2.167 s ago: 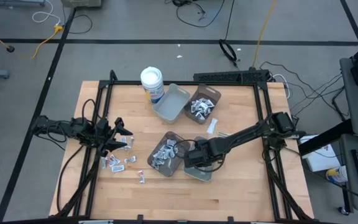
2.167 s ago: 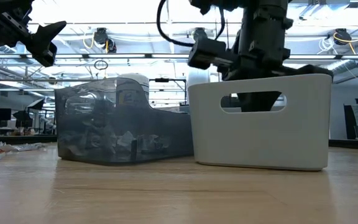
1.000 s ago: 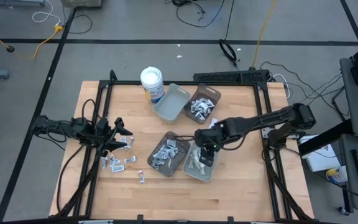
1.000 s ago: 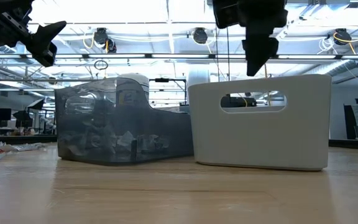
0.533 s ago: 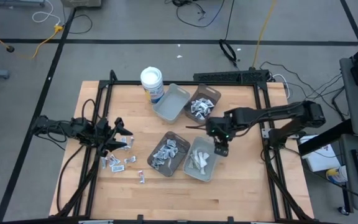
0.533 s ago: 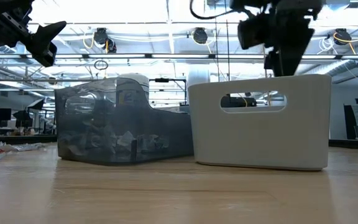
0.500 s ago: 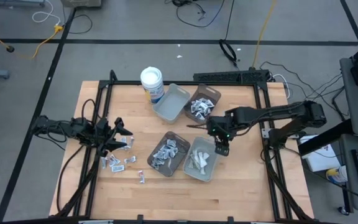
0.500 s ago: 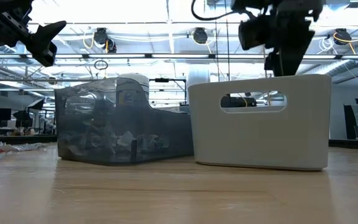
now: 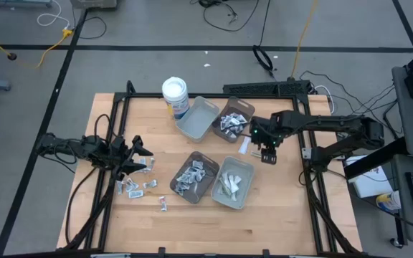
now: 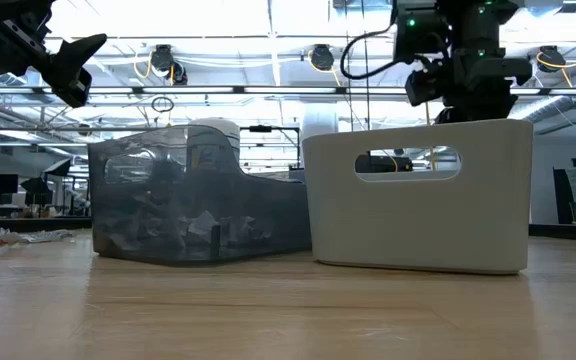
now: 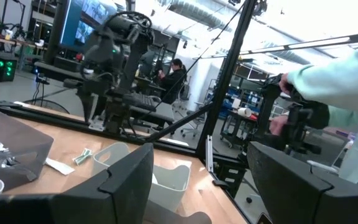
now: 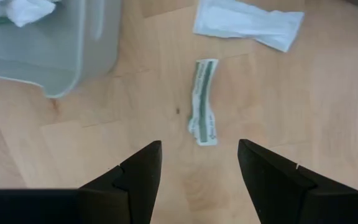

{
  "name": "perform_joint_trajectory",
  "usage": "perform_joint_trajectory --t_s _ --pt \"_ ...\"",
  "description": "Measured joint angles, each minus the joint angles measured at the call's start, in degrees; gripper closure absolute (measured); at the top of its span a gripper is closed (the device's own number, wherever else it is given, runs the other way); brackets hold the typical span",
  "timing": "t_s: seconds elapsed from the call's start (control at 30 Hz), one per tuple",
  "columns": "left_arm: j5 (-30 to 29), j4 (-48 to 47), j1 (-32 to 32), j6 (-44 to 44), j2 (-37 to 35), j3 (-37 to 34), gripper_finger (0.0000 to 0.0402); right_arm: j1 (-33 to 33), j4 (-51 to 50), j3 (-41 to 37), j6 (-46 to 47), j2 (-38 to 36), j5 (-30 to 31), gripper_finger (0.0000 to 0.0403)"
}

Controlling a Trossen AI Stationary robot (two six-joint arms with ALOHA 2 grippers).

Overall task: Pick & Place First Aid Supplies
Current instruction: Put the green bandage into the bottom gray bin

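My right gripper [image 9: 268, 155] [image 12: 197, 167] points down, open, above bare table just right of the far trays. Below it lie a narrow green-and-white strip [image 12: 202, 102] and a long white packet [image 12: 248, 23] [image 9: 244, 145], both flat on the wood and untouched. More first aid supplies lie loose [image 9: 138, 183] at the near left, and others fill two brown trays [image 9: 233, 120] [image 9: 194, 175] and a grey tray [image 9: 233, 183]. My left gripper [image 9: 139, 149] [image 11: 197, 180] waits open at the table's left, above the loose packets.
A white round tub [image 9: 176, 93] stands at the far side beside a second grey tray [image 9: 198, 118]. A tray corner [image 12: 48, 50] is close to the strip. Black frame rails [image 9: 303, 143] run along the table's sides. A person's pale sleeve [image 11: 334, 74] shows beyond the table.
My right gripper has left its place over the near grey tray and travelled toward the table's far right, rising slightly, turning about its own axis and tipping more steeply downward. It now hangs over the strip and white packet. Nothing on the table has moved.
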Motion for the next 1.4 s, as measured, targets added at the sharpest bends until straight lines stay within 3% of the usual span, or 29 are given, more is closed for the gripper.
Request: perform_joint_trajectory --t_s 0.17,0.67,0.93,1.07,1.27,1.4 --pt "0.0 0.0 0.0 0.0 0.0 0.0 0.0135 -2.5 1.4 -2.8 -1.4 0.6 -0.2 0.0198" --pt "0.0 0.0 0.0 0.0 0.0 0.0 0.0135 -1.2 17.1 -13.0 -2.6 6.1 0.1 0.0199" --pt "0.0 0.0 0.0 0.0 0.0 0.0 0.0135 0.3 22.6 -14.9 -2.7 8.6 4.7 0.0206" --pt "0.0 0.0 0.0 0.0 0.0 0.0 0.0135 0.2 23.3 -14.9 -5.3 8.6 4.7 0.0254" --pt "0.0 0.0 0.0 0.0 0.0 0.0 0.0135 0.2 24.2 -14.9 -7.4 8.6 4.2 0.0383" --pt "0.0 0.0 0.0 0.0 0.0 0.0 0.0135 0.2 24.1 -14.9 -3.6 8.6 4.2 0.0393"
